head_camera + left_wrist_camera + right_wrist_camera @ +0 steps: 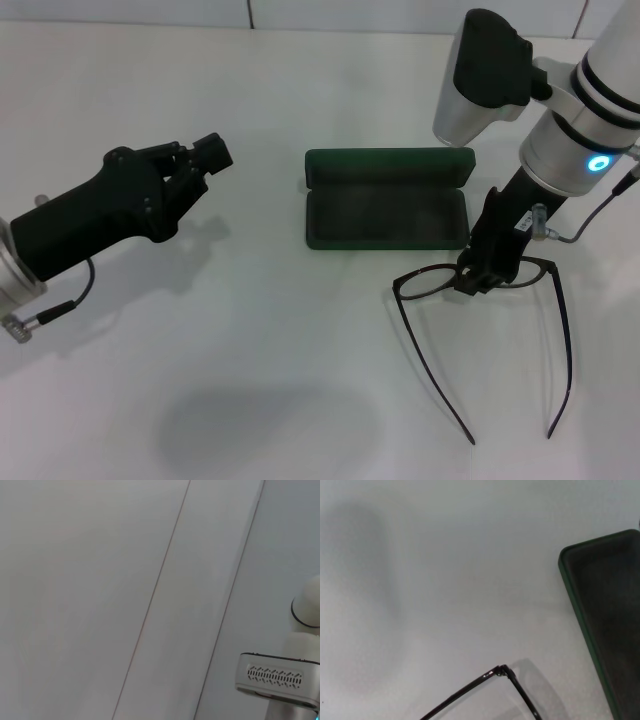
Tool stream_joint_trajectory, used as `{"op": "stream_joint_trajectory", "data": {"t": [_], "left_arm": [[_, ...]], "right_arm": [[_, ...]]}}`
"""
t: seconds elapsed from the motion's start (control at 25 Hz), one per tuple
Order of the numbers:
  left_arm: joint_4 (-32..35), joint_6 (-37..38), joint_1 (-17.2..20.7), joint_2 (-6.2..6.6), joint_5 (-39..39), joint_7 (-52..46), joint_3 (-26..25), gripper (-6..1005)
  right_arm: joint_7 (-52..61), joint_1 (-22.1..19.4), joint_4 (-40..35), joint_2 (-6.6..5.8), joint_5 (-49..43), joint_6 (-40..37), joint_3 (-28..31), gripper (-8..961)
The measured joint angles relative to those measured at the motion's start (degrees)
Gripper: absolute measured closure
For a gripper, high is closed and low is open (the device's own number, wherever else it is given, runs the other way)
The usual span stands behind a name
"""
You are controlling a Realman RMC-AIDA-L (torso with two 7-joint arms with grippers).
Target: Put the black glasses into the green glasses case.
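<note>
Glasses (437, 280): a thin black frame with rounded clear lenses is seen on the white tabletop (260, 380), just in front of the case's right end. Both temple arms are unfolded; they are long, slender and slightly curved, and reach toward the robot. In the right wrist view only a hinge corner of the frame (501, 670) is shown, with its shadow cast on the tabletop.

Case (387, 198): a dark green rectangular hard case with rounded corners is laid open near the middle of the tabletop. The lid is folded back on the far side and the tray sits nearer the robot; a dark lining is visible inside. Nothing is seen in it. In the right wrist view one rounded corner of the tray (570, 562) is shown, apart from the frame.

Right gripper (477, 281): it is lowered onto the glasses at the frame's front, about at the bridge. The jaws are still part open at the frame there, with a small gap left between them. The frame does not look lifted.

Left gripper (203, 160): it is held above the tabletop on the left, well apart from the case and glasses, pointing toward the case. The jaws are drawn together and nothing is held.
</note>
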Motion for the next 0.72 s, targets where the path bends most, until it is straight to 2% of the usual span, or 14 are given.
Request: {"op": "stream_joint_trajectory", "data": {"t": [0.24,0.44,0.72], "left_arm": [[-0.5,0.0,-0.1,0.04,-0.3,0.2,0.0,944],[-0.5,0.0,-0.2,0.07,-0.5,0.2,0.0,943],[-0.7,0.1,0.1,0.14,-0.5,0.2,0.0,944]], "right_arm": [[0.0,-0.2,-0.1,0.00,0.0,0.9,-2.5,664],[-0.2,-0.7,-1.2,0.00,0.4,1.3,-4.3,771],[-0.4,-6.7,-12.8,0.00,0.6,0.9,-5.8,858]]}}
